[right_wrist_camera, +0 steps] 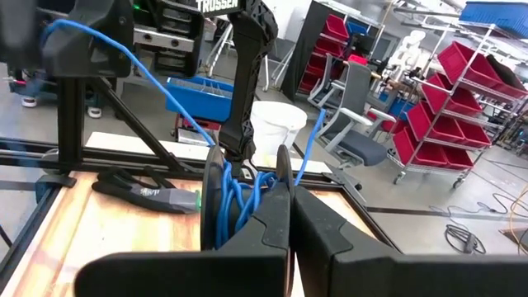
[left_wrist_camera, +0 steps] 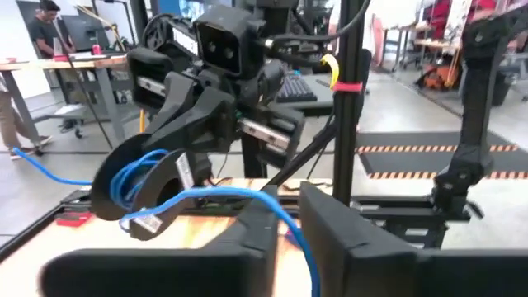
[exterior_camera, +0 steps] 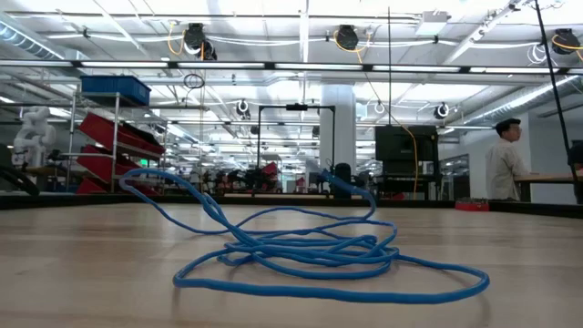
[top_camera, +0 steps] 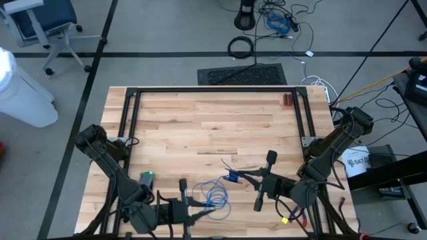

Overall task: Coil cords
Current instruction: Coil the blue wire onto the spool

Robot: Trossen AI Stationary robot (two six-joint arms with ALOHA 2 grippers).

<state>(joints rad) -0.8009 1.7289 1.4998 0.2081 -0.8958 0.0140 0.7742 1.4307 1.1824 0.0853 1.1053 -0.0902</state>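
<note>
The left gripper (top_camera: 197, 215) holds its jaws narrowly around the thin, flexible blue cord (top_camera: 215, 195) strewn loosely on the pale wooden counter (top_camera: 200, 127). The right gripper (top_camera: 235, 177), jaws clamped tight, pinches the rim of the cord's spool.

Left gripper (top_camera: 200, 215) just above high view's bottom edge. Cord (left_wrist_camera: 216, 195) vanishing between the fingers (left_wrist_camera: 257, 227) — grip unclear. Right gripper (right_wrist_camera: 290, 206) tips blocking cord loops (right_wrist_camera: 233, 196). Glove (right_wrist_camera: 142, 191) partly hidden behind.

The table (top_camera: 200, 127) is pale wood in jointed strips, with a smooth, faintly glossy finish. The cord (exterior_camera: 310, 255) has a smooth blue plastic jacket.
</note>
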